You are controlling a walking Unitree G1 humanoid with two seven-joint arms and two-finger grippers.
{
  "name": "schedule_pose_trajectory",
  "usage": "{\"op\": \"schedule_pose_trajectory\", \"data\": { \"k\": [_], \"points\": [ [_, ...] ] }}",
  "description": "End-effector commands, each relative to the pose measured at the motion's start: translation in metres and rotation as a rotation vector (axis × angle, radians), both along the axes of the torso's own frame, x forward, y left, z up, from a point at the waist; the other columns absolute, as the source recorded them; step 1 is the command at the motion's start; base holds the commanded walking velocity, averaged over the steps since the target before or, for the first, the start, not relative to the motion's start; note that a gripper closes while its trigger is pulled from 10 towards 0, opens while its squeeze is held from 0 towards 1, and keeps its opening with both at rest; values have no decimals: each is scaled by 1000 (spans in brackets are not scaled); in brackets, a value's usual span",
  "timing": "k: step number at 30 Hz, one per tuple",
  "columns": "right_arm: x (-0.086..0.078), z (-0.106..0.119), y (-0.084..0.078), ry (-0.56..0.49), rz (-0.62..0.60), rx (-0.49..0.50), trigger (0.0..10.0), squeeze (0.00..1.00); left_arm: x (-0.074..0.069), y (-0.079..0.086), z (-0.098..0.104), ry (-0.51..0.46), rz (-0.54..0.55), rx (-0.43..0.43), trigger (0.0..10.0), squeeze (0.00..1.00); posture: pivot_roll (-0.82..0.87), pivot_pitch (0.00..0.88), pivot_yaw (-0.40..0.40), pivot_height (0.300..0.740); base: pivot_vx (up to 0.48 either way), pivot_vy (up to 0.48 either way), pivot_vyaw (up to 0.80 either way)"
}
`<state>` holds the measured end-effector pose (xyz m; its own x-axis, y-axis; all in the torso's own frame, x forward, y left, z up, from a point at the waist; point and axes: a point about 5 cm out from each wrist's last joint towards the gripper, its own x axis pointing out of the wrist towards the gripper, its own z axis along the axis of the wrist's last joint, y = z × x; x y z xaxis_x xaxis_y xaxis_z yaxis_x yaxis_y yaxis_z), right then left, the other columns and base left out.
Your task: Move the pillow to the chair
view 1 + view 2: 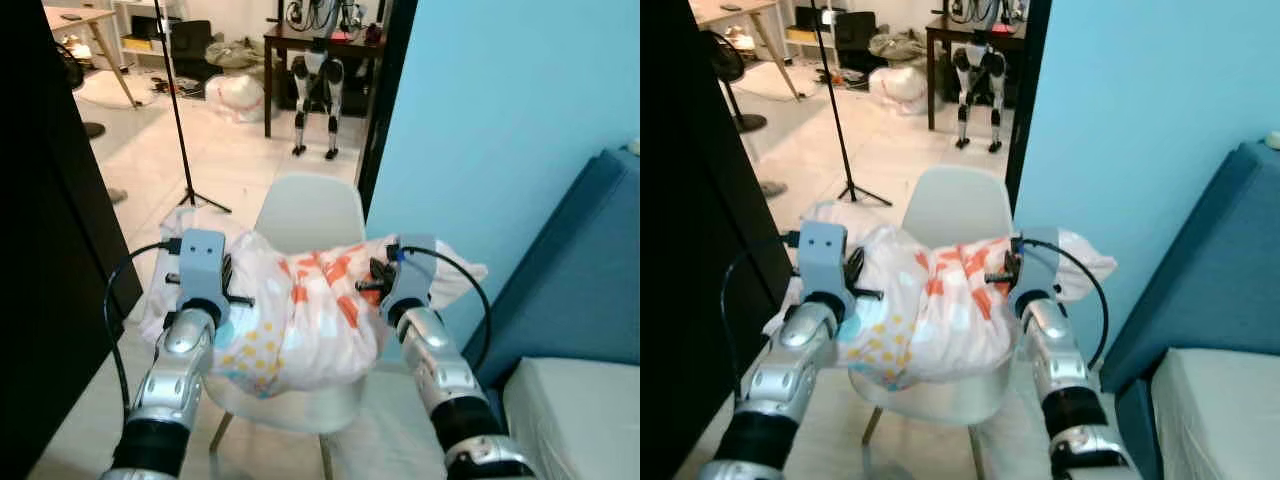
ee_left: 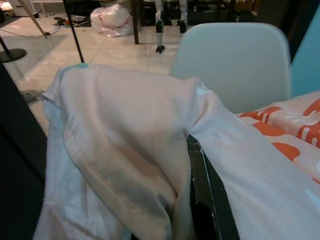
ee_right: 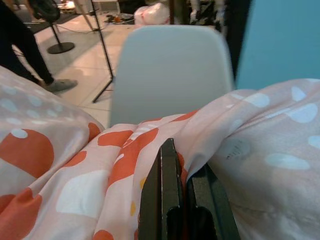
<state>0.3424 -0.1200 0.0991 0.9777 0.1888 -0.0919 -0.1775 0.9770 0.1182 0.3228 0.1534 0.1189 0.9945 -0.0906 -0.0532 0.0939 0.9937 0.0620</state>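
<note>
At the centre of the frame, the pillow (image 1: 300,310), white with orange and yellow spots, is held above the seat of the white chair (image 1: 308,215). Its cloth is pinched by the left tool (image 1: 222,280) at one end and by the right tool (image 3: 182,190), clenched on a fold, at the other. Pale tiled floor (image 1: 230,165) lies behind, a blue wall (image 1: 500,120) at right, a black stand (image 1: 185,130) at upper left.

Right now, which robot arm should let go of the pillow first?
Probably the right. The right claw pinches the pillow right in front of the chair back, so that end should drop onto the seat. The left claw grips the end hanging past the chair's side, so it could slide off.
</note>
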Motion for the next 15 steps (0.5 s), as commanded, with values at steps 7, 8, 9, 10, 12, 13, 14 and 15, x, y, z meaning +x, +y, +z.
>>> {"op": "schedule_pose_trajectory", "data": {
  "k": [7, 8, 9, 10, 12, 13, 14, 15],
  "points": [
    [2, 8, 7, -35, 38, 13, 10000, 0, 3, -13, 4, -3, -68, 43, 10000, 0, 64, 0, -73, 740, 0, -411, 0],
    [2, 8, 6, -35, 34, 13, 10000, 0, 3, -14, 3, 8, -70, 34, 10000, 0, 64, 0, -72, 740, 0, -480, 0],
    [1, 8, 6, -34, 33, 13, 10000, 0, 3, -14, 3, 13, -71, 32, 10000, 0, 64, 0, -72, 740, 0, -337, 0],
    [1, 8, 6, -34, 33, 13, 10000, 0, 3, -14, 3, 13, -71, 32, 10000, 0, 64, 0, -72, 740, 0, -337, 0],
    [1, 8, 5, -32, 29, 11, 10000, 0, 3, -14, 2, 20, -74, 22, 10000, 0, 63, 0, -71, 740, 0, 0, 0],
    [1, 8, 5, -32, 29, 11, 10000, 0, 3, -14, 2, 20, -74, 22, 10000, 0, 63, 0, -71, 740, 0, 0, 0],
    [2, 8, 4, -32, 27, 10, 10000, 0, 3, -14, 2, 26, -78, 19, 10000, 0, 63, 0, -71, 740, 0, 0, 0],
    [2, 7, 4, -31, 26, 10, 10000, 0, 3, -15, 1, 29, -82, 23, 10000, 0, 63, 0, -71, 740, 0, 0, 0]
  ]
}}
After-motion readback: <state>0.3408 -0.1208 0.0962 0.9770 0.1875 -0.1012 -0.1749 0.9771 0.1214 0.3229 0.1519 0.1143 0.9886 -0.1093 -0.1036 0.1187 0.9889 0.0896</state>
